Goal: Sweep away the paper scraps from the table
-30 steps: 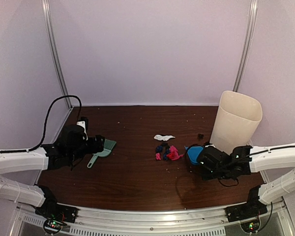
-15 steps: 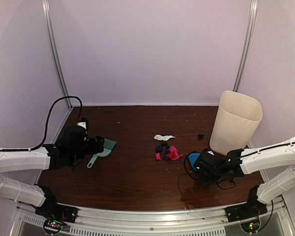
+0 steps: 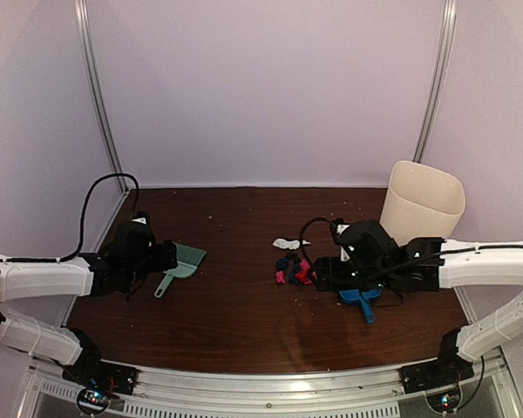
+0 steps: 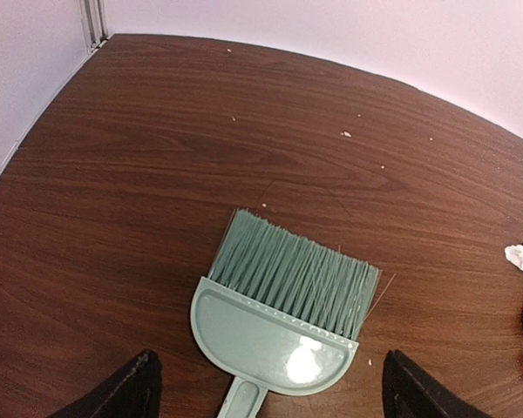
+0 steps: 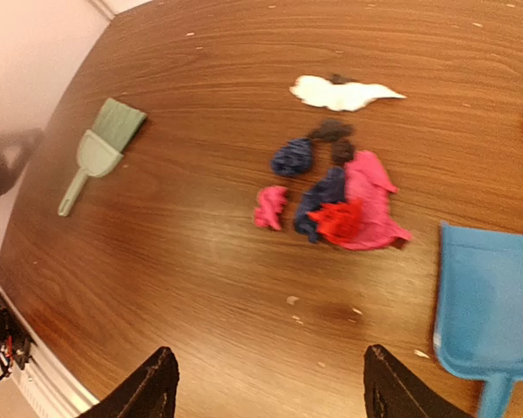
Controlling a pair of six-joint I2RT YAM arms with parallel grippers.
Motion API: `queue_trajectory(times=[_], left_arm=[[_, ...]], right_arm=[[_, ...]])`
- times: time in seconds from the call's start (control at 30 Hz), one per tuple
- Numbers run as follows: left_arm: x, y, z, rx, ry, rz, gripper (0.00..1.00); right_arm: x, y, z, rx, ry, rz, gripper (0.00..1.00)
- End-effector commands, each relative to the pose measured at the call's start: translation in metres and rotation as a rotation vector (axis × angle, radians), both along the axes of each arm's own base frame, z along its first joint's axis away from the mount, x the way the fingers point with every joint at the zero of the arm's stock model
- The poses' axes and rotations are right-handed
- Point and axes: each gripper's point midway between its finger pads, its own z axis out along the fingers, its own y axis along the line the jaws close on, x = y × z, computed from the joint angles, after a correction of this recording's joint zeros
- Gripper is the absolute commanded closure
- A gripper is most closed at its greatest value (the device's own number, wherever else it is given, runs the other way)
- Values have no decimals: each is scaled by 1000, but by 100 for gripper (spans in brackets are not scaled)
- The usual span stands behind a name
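The paper scraps [image 3: 295,269] lie bunched mid-table: magenta-pink, dark blue and black bits [image 5: 336,198], with a white scrap [image 5: 344,91] just behind them. My right gripper [image 3: 317,275] hovers at the pile's right edge. It [image 5: 275,392] is open, with only bare table [image 3: 227,318] between its fingers. A blue dustpan [image 3: 363,299] lies flat on the wood under the right arm, to the right of the scraps [image 5: 488,313]. My left gripper [image 4: 266,396] is open over the base of a green brush [image 4: 279,305], not touching it.
A tall cream bin [image 3: 421,213] stands at the back right behind the right arm. A black cable [image 3: 91,196] loops off the left arm at the back left. Pale crumbs speckle the wood. A silver rail [image 3: 270,379] runs along the front edge.
My right gripper opened, let go of the blue dustpan and swung left and back to the scraps. The dustpan now lies on the table. The left arm barely moved.
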Motion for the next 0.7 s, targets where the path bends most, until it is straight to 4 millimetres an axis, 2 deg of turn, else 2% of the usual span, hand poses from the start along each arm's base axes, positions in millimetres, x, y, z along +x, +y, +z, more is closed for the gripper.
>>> queue_trajectory(times=[0.0, 0.03, 0.07, 0.17, 0.23, 0.33, 0.43, 0.53, 0.67], left_arm=[[4, 1, -7, -45, 8, 11, 12], [4, 4, -9, -53, 12, 14, 12], [4, 5, -9, -56, 9, 16, 12], [2, 9, -9, -67, -1, 25, 12], [1, 13, -11, -76, -4, 35, 12], [2, 21, -19, -102, 10, 47, 13], [3, 21, -26, -155, 27, 20, 14], [6, 20, -31, -165, 39, 15, 15], [10, 18, -44, -183, 71, 5, 16]], right_arm=[[17, 101, 33, 260, -74, 223, 27], [26, 140, 31, 290, -65, 297, 27], [36, 163, 27, 286, -55, 316, 26], [56, 207, 18, 304, -37, 361, 26], [73, 228, 11, 335, -24, 363, 25], [97, 253, -3, 381, 3, 343, 21], [118, 272, -18, 401, 30, 312, 21], [138, 283, -34, 433, 58, 259, 21], [156, 296, -53, 479, 89, 217, 23]])
